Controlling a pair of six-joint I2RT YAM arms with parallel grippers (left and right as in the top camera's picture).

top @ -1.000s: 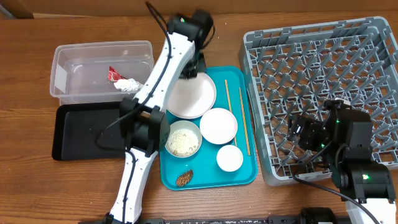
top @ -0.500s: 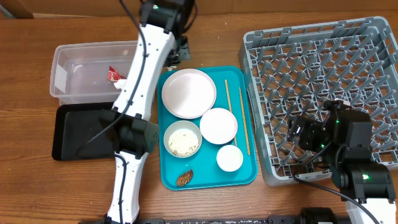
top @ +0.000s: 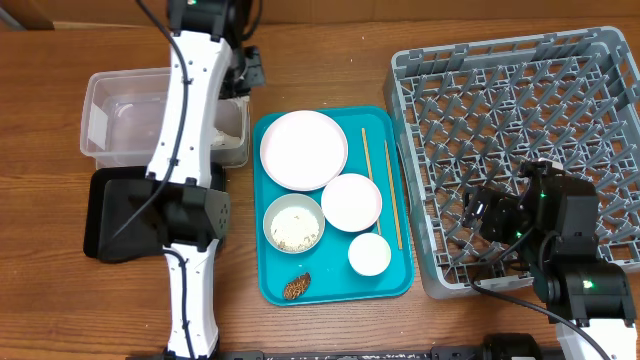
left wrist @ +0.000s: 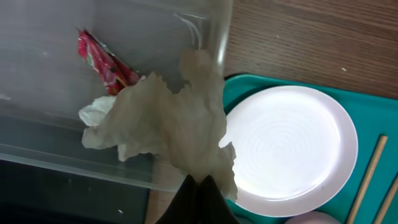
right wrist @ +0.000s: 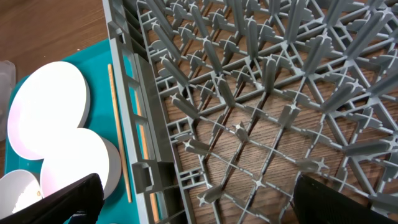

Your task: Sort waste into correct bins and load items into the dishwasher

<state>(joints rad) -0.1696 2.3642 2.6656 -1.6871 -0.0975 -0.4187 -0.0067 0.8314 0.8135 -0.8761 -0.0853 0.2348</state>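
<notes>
Left pincer (left wrist: 200, 194), shifted leftward, clamps crumpled white tissue (left wrist: 168, 124) at rim of clear rectangular plastic tub (top: 110, 80); right pincer (right wrist: 196, 193) gapes wide.

White-shelled left arm (top: 188, 120) with black joints and thin black cables; right arm (top: 565, 250) mostly black, small green lights glowing
</notes>
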